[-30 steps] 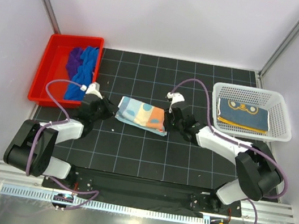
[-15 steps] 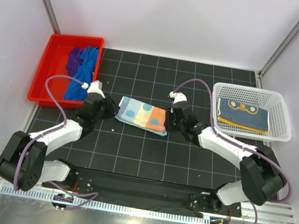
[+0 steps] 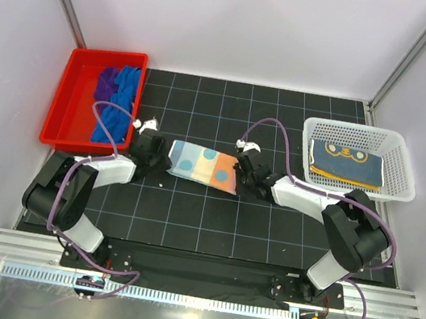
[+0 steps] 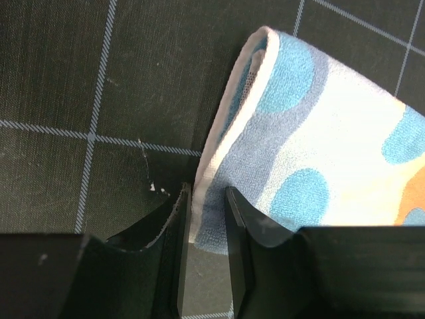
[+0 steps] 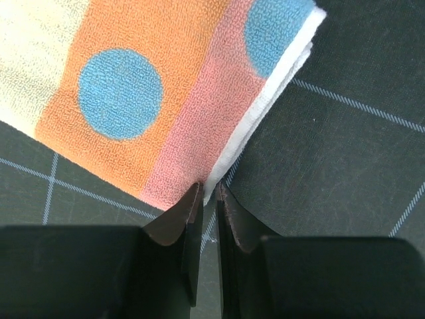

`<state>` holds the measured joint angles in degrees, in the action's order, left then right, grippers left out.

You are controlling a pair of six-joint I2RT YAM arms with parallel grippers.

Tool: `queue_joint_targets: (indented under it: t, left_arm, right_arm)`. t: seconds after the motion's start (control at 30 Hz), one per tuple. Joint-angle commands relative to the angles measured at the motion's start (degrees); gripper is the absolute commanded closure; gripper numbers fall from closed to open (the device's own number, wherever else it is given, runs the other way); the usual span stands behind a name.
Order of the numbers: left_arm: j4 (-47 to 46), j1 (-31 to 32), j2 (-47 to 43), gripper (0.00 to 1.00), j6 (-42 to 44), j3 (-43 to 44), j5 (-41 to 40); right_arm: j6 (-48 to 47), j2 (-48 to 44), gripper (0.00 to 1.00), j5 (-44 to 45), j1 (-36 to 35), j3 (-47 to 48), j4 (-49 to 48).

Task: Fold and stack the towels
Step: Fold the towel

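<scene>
Looking at this one, the folded orange-and-pale dotted terry towel (image 3: 202, 164) lies flat mid-table on the black gridded mat (image 3: 188, 213). Its long axis runs left to right, with one arm at each short end.

The left gripper (image 4: 207, 199) has the towel's white hem sitting right between its fingers, and they look pinched onto it. The right gripper (image 5: 208, 189) is at a corner of the right end with its fingers almost together and the corner right at the tips. I honestly can't tell if any cloth is nipped there. Either way, the towel lies straight ahead of both sets of fingers, spanning the gap between them.

My guess is a two-handed lift comes next, and the right arm is the one nearer the white mesh plastic basket (image 3: 404, 191).

Count-wise I make out four towels:
- this dotted one on the mat
- a royal blue towel (image 3: 122, 103) and a deep purple towel (image 3: 106, 86), both crumpled in the single red plastic tray (image 3: 74, 108)
- a folded navy towel with a yellow edge (image 3: 347, 163) in the single basket
</scene>
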<state>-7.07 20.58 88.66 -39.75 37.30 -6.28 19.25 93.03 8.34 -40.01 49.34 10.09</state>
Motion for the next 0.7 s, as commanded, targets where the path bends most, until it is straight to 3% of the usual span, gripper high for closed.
queue_joint_targets:
  t: [0.0, 0.4, 0.67]
  left_arm:
    - [2.4, 0.0, 0.7, 0.69, 1.4, 1.5, -1.2]
    - [10.5, 1.3, -6.9, 0.59, 4.4, 5.9, -5.9]
    - [16.3, 6.1, -11.1, 0.55, 4.9, 9.4, -9.3]
  right_arm:
    - [1.1, 0.0, 0.8, 1.6, -0.4, 1.9, 2.1]
    - [4.0, -7.0, 0.62, 10.1, 0.4, 6.5, 8.0]
    - [6.3, -11.5, 0.48, 8.1, 3.9, 6.7, 9.8]
